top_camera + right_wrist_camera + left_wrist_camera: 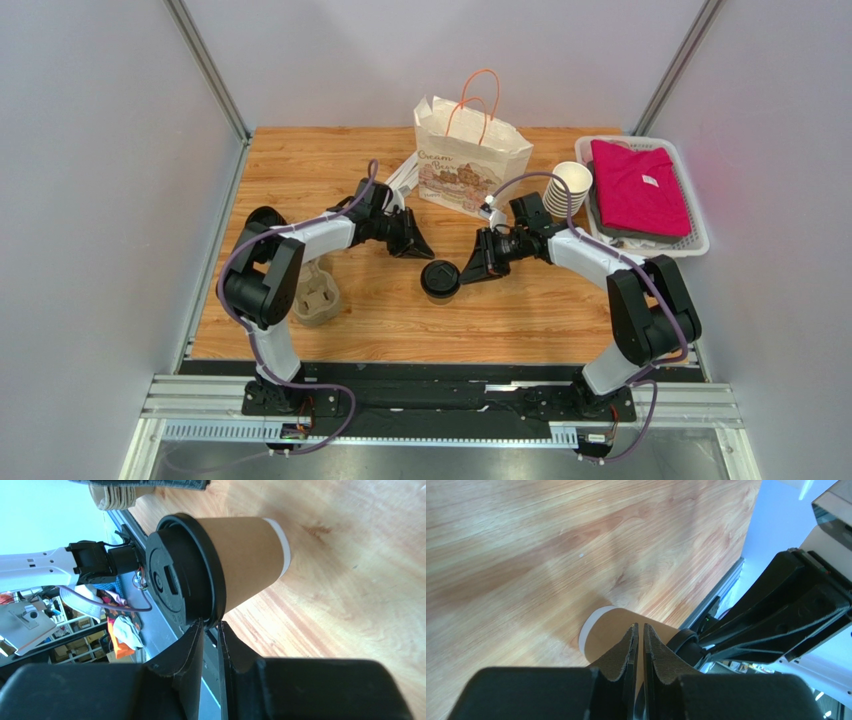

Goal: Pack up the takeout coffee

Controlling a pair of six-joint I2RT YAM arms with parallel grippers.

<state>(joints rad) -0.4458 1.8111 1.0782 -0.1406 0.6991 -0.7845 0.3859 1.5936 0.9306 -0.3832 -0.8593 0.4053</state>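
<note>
The takeout coffee [440,279], a tan paper cup with a black lid, stands upright on the wooden table between my two grippers. My right gripper [468,272] reaches it from the right. In the right wrist view its fingertips [196,630] pinch the edge of the black lid [175,575], above the brown cup wall [245,555]. My left gripper [422,249] sits just up and left of the cup, shut with nothing between its fingers. In the left wrist view the cup [608,630] shows right behind those closed fingertips [632,635]; whether they touch it I cannot tell.
A white printed paper bag [470,160] with orange handles stands behind the cup. Right of it are a stack of lidless cups [568,188] and a white basket [700,245] holding pink cloth [640,185]. A pulp cup tray [318,295] lies by the left arm.
</note>
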